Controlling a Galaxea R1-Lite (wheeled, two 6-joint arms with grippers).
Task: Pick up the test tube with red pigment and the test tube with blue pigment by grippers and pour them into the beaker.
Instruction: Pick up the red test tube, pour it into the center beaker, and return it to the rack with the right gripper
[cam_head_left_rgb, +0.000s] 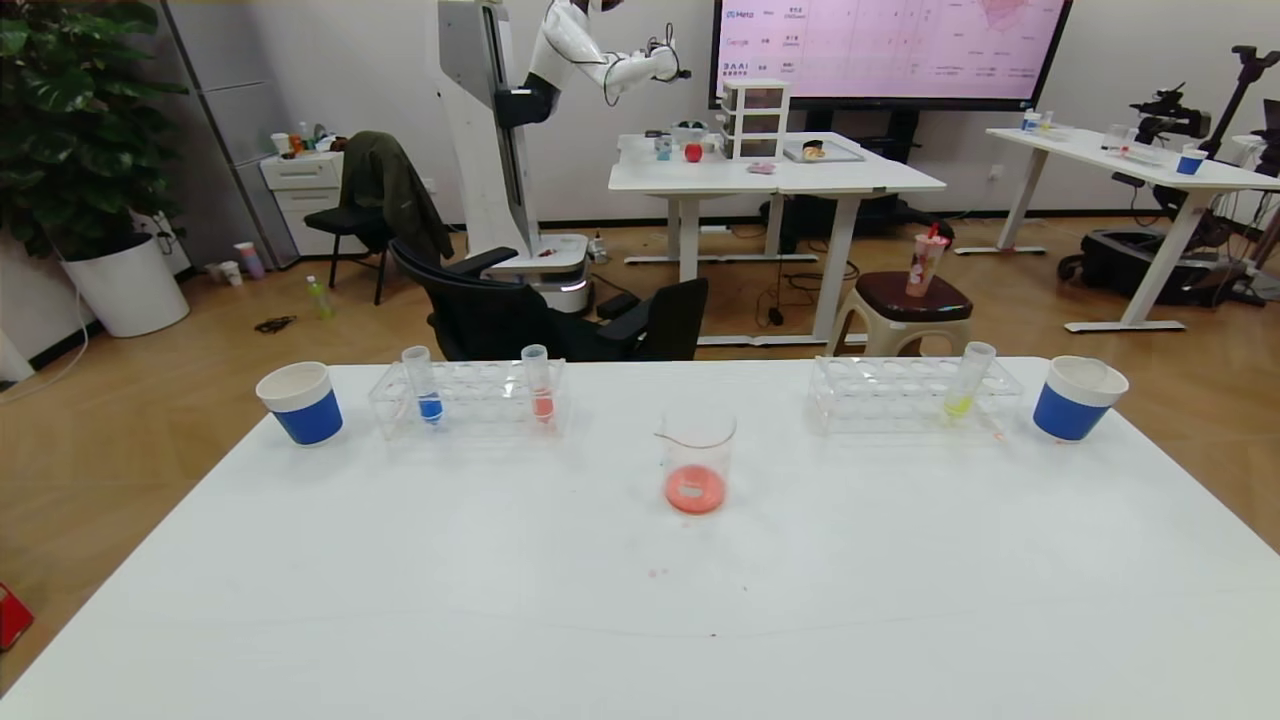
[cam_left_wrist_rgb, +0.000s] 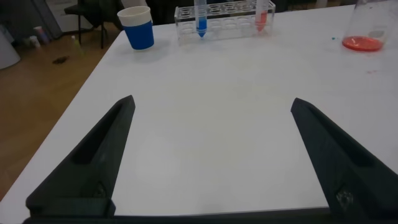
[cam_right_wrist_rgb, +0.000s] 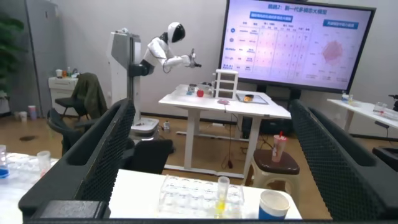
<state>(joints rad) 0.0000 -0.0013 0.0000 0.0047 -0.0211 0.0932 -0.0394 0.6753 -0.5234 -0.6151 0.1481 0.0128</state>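
Observation:
The test tube with blue pigment stands upright in the left clear rack; it also shows in the left wrist view. A tube with coral-orange liquid stands in the same rack. No deep-red tube is in view. The beaker stands mid-table with red liquid at its bottom. My left gripper is open and empty, low over bare table, well short of the rack. My right gripper is open and empty, facing the right rack. Neither gripper shows in the head view.
The right clear rack holds a tube with yellow-green liquid. Blue-banded paper cups stand at the far left and the far right. Small red drops lie on the table. Black chairs stand behind the table's far edge.

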